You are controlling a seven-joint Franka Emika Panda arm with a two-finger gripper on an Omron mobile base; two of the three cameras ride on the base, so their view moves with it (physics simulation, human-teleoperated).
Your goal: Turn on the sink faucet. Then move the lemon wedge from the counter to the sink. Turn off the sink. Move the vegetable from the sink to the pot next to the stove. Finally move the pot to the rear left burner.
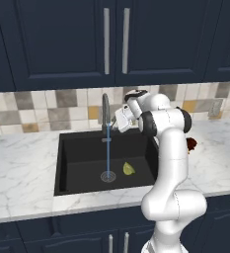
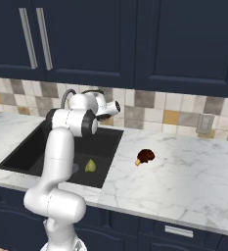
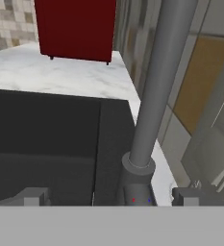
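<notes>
water's running from the sink faucet (image 1: 105, 112) into the sink (image 1: 69, 165); the lemon wedge (image 1: 129, 169) sits on the basin floor just beside the drain, toward the sink's right edge, loads of bare black floor on the left; the gripper (image 3: 111, 197) is spread wide with nothing in it, right up at the faucet's base by the sink's back edge; a reddish-brown lump (image 2: 145, 156) sits on the counter (image 2: 184, 171) near the sink's right rim, open marble beyond it.

Water is seen running from the sink faucet (image 1: 105, 111) into the sink (image 1: 67, 163); the lemon wedge (image 1: 129, 169) lies beside its drain.
</notes>
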